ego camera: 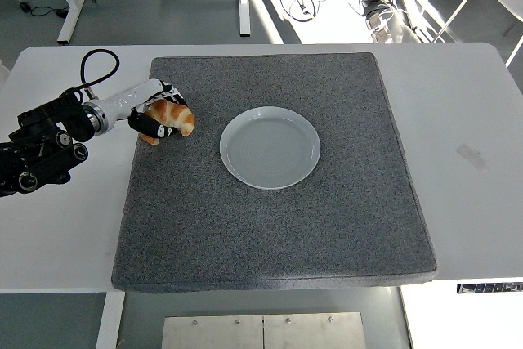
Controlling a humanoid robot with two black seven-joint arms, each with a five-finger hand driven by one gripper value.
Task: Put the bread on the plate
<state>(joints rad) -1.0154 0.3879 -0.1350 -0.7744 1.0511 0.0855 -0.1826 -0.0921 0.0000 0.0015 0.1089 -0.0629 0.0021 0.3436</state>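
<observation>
A golden-brown croissant [172, 117] is at the left side of the grey mat, held in my left hand [158, 114], whose black fingers are curled around it from the left. It looks slightly raised and tilted compared with lying flat. The white round plate [270, 147] sits at the mat's middle, bare, roughly a hand's width to the right of the bread. My left arm comes in from the picture's left edge over the white table. The right arm does not show.
The grey mat [278, 226] covers most of the white table [474, 120]. A black cable [90, 67] loops above my left forearm. Beyond the table's far edge are table legs and cables on the floor.
</observation>
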